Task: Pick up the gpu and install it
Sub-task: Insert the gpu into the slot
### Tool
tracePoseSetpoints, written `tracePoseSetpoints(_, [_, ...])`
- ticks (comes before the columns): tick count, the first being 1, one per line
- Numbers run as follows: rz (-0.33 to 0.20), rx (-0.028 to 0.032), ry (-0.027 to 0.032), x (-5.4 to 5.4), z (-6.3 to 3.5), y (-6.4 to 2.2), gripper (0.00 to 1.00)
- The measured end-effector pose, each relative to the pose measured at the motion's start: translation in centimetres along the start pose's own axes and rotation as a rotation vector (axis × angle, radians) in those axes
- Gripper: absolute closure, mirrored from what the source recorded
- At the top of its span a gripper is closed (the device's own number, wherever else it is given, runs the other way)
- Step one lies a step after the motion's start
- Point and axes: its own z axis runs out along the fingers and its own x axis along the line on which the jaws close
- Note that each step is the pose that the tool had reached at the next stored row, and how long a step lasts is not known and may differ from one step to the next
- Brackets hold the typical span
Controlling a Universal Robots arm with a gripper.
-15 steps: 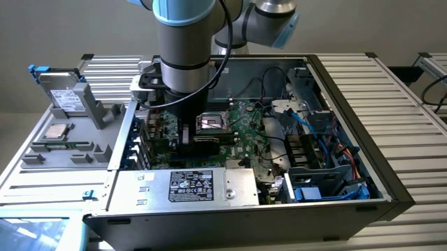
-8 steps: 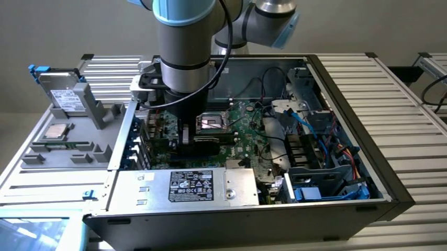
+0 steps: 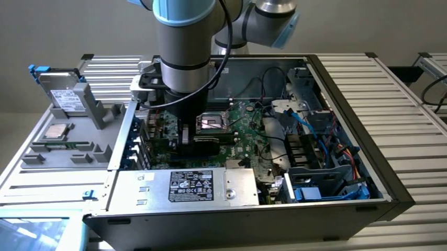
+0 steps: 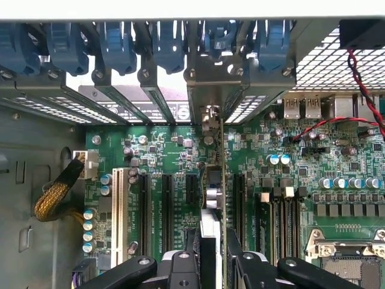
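The gripper (image 4: 212, 256) is pinching the gpu (image 4: 221, 180) edge-on above the motherboard (image 4: 289, 180) slots — any misalignment risks jamming the card against neighbouring connectors.

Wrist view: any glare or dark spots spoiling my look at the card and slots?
Wrist view: bright washout behind the bracket openings; the card and slots are evenly lit and readable. Exterior view: the arm shades the motherboard beneath it; label legible-bright, no glare.

Robotics lab: opened PC case (image 3: 363, 151) on aluminium-profile bench (image 3: 412, 110).
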Motion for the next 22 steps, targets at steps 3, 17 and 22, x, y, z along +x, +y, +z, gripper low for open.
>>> tracePoseSetpoints(3, [0.006,-0.0001,0.0000,-0.06,0.03,0.00,0.72])
tracePoseSetpoints(17, [0.009,0.0000,-0.0004,-0.09,0.16,0.06,0.72])
tracePoseSetpoints(22, [0.009,-0.0001,-0.0001,-0.08,0.26,0.13,0.72])
